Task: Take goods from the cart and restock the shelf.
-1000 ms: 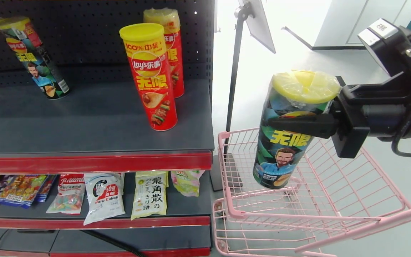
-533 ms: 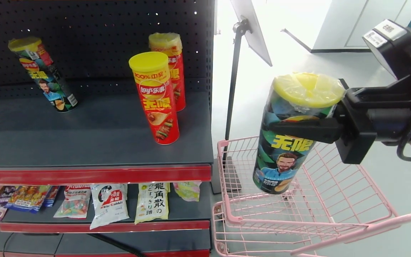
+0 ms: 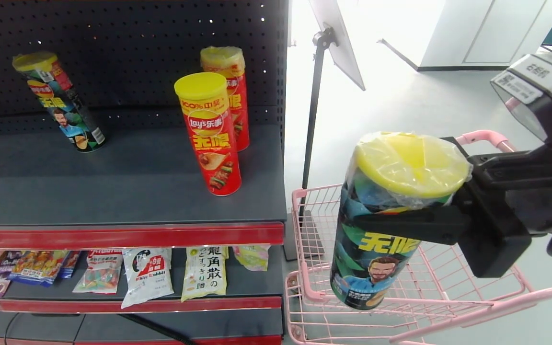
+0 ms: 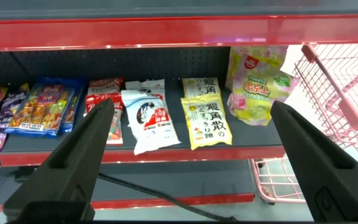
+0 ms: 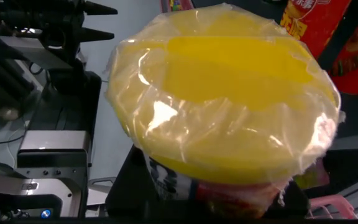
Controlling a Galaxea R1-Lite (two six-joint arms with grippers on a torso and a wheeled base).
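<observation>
My right gripper (image 3: pixel 403 216) is clamped around the upper part of a green chip can (image 3: pixel 376 261), holding it upright over the pink cart (image 3: pixel 305 282). My left gripper (image 4: pixel 191 107) hangs open, facing the snack bags (image 4: pixel 149 118) on the lower shelf (image 4: pixel 166 152). Farther off, two red cans (image 3: pixel 209 134) and another green can (image 3: pixel 58 103) stand on the upper shelf (image 3: pixel 127 196).

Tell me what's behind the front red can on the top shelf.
A second red can stands behind the front red can, before the pegboard wall; part of its body is covered.
</observation>
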